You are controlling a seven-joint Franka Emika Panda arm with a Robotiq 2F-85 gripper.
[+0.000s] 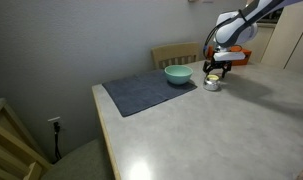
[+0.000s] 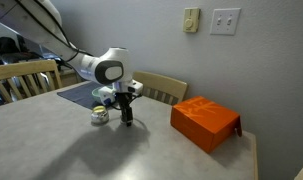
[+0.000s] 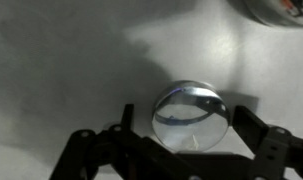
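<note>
The tool (image 3: 186, 135) stands wide, its fingers (image 3: 126, 128) spread either side of a small round lid (image 3: 191, 115) seen from above in the wrist view; I cannot tell whether they touch it. In an exterior view the tool (image 1: 217, 70) hangs just above the table beside a cup (image 1: 212, 84). Just left of the cup sits a pale green bowl (image 1: 177, 74) on the far corner of a dark mat (image 1: 141, 95). An orange box (image 2: 204, 122) lies well apart to the right, and a wooden chair (image 2: 163, 88) stands at the far edge.
</note>
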